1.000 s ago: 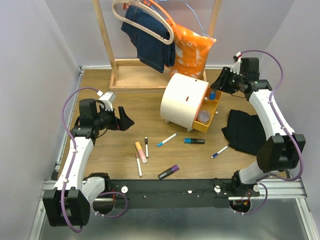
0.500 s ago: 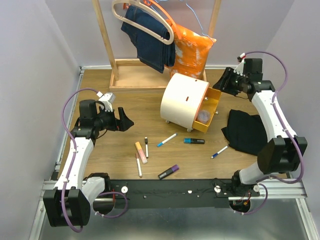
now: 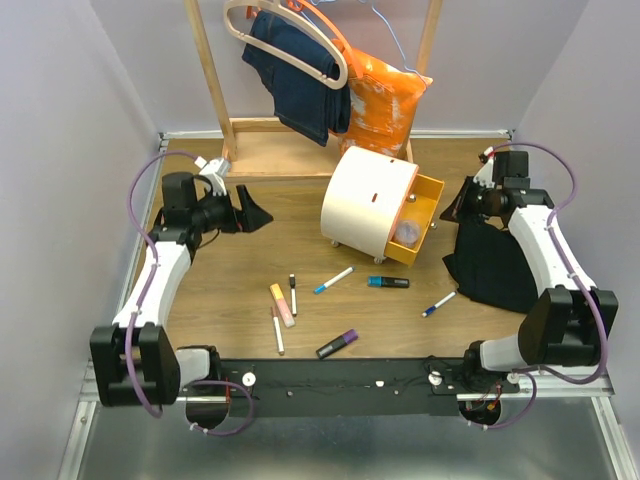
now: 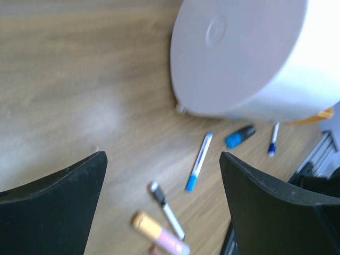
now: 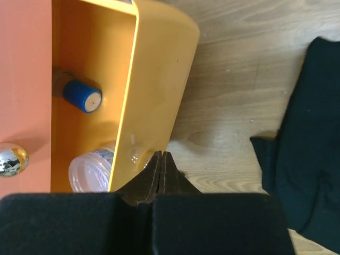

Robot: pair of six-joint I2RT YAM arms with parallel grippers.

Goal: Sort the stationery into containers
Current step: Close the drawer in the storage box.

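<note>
The cream cabinet (image 3: 368,200) lies mid-table with one orange drawer (image 3: 428,200) pulled open. Inside that drawer (image 5: 154,79) lie a clear tape roll (image 5: 89,171) and a blue-capped marker (image 5: 81,95). My right gripper (image 3: 456,210) is shut and empty, and its tips (image 5: 161,157) are just short of the drawer's front near the knob. My left gripper (image 3: 250,212) hovers open and empty, left of the cabinet (image 4: 244,53). On the wood lie a blue-capped white pen (image 3: 333,280), a blue-black marker (image 3: 388,282), a small blue-tipped pen (image 3: 438,303), a black-capped pen (image 3: 293,293), an orange-pink marker (image 3: 281,305), a white pen (image 3: 277,330) and a purple marker (image 3: 338,344).
A dark folded cloth (image 3: 495,265) lies right of the drawer, under my right arm. A wooden clothes rack (image 3: 250,150) with jeans and an orange bag (image 3: 385,100) stands at the back. A second drawer's silver knob (image 5: 10,159) shows beside the open drawer.
My right gripper has shut and dropped from above the open drawer to its front; the blue-capped marker now lies in the drawer. My left arm has swung slightly towards the back.
</note>
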